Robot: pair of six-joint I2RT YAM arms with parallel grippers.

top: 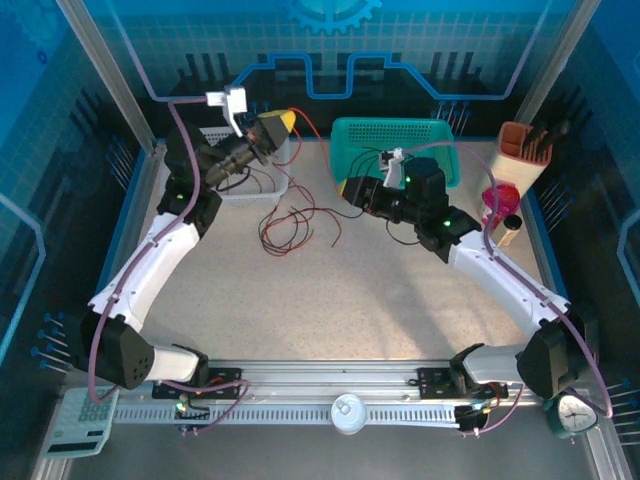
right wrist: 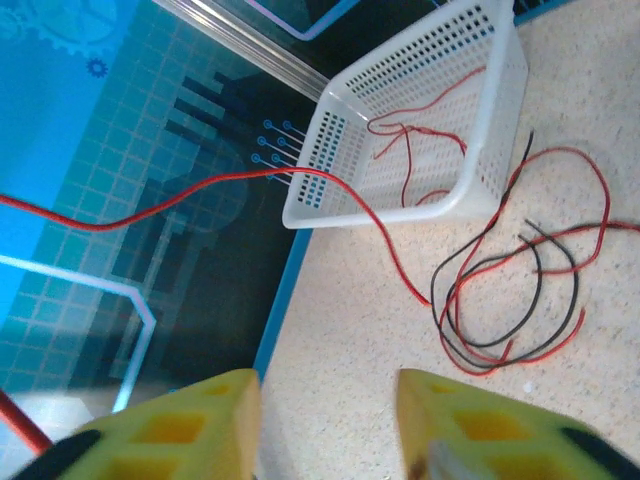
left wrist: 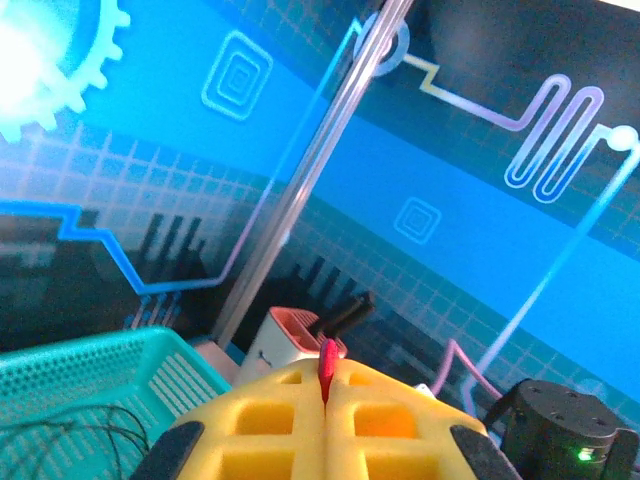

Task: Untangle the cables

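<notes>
A tangle of thin red and black cables [top: 290,225] lies on the table in front of the white basket [top: 262,185]; the right wrist view shows the tangle [right wrist: 520,290] beside that basket [right wrist: 330,205], which holds more red wire. My left gripper [top: 278,128] hangs raised over the white basket, its yellow fingers shut on a red cable [left wrist: 327,362] partway along. A red cable [right wrist: 230,180] runs through the air and down to the table. My right gripper [top: 348,190] sits by the teal basket [top: 345,125], its jaws [right wrist: 325,395] open over bare table.
Thin black wire [left wrist: 70,435] lies in the teal basket [left wrist: 150,350]. An orange-and-white holder [top: 522,150] and a pink cup [top: 500,200] stand at the right edge. A calculator [top: 85,420], a white disc [top: 348,410] and a clock [top: 575,412] sit at the near rail.
</notes>
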